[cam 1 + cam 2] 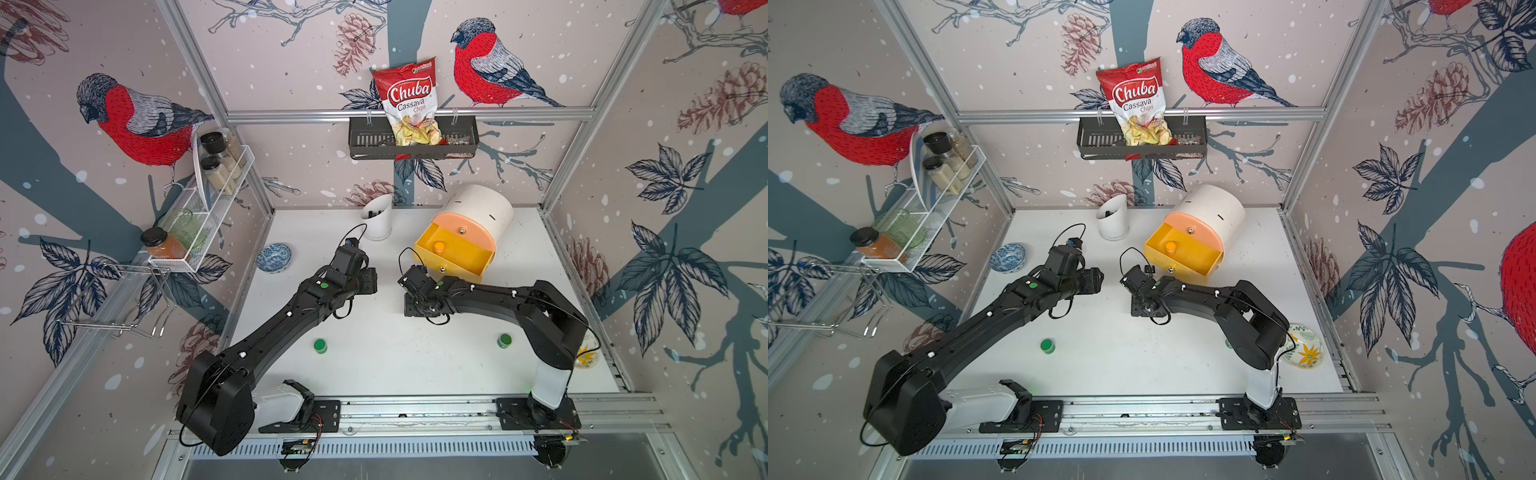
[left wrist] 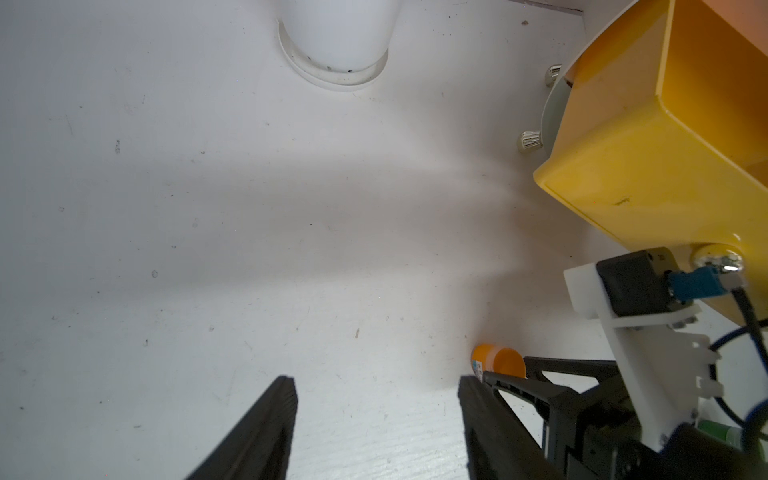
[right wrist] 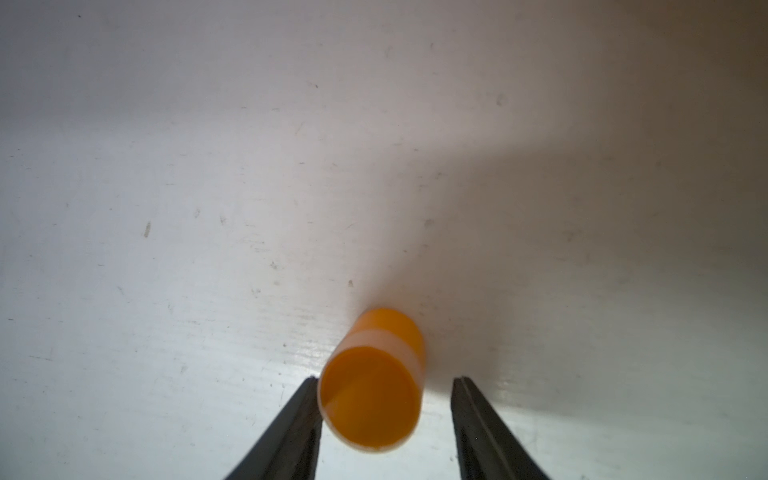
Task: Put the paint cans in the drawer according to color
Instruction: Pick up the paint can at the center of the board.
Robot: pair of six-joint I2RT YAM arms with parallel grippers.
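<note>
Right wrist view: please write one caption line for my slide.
Right gripper straddles an orange paint can on the white table, jaws not yet closed on it.

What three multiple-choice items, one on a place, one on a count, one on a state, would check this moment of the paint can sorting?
1. Where is the stowed orange paint can?
A) in the yellow drawer
B) in the white holder cup
C) in the blue bowl

2. How many green paint cans stand on the table in a top view?
A) none
B) two
C) four

3. How are the jaws of the right end effector?
A) shut on a green can
B) shut, empty
C) open around the loose orange paint can

Key:
1 A: in both top views it sits on the floor of the pulled-out drawer.
2 B: one stands nearer each arm's base.
3 C: the right wrist view shows a gap between one finger and the can.
</note>
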